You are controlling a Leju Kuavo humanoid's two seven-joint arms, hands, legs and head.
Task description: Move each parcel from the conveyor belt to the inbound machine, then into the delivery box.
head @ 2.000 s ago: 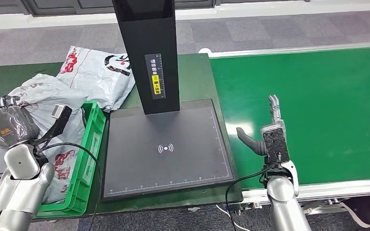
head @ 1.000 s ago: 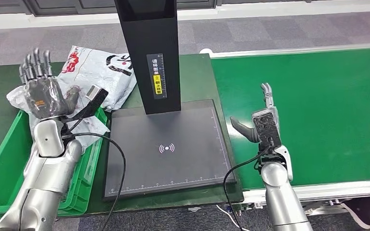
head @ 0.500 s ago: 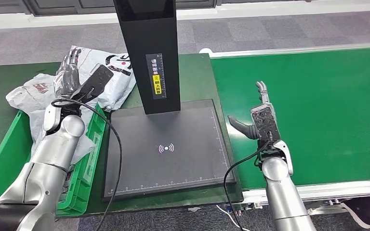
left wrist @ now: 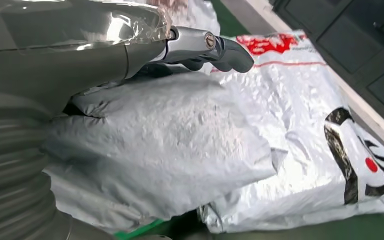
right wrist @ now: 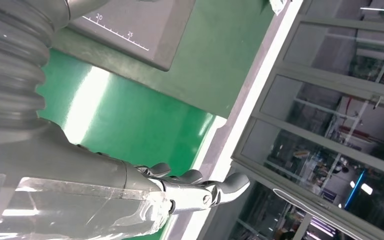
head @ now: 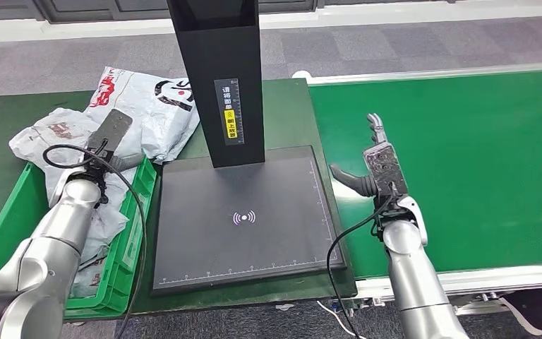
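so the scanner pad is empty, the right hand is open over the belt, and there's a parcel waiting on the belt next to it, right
Not quite: in the head view the green conveyor belt carries no parcel. The grey parcels lie to the left, by the green delivery box. The rest holds: the scanner pad is empty and the right hand is open over the belt.

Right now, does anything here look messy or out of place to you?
Yes. The grey parcels are not sitting neatly inside the green crate: the heap spills over its far rim, and one printed bag lies on the table beside the black scanner post. The conveyor belt itself carries no parcel.
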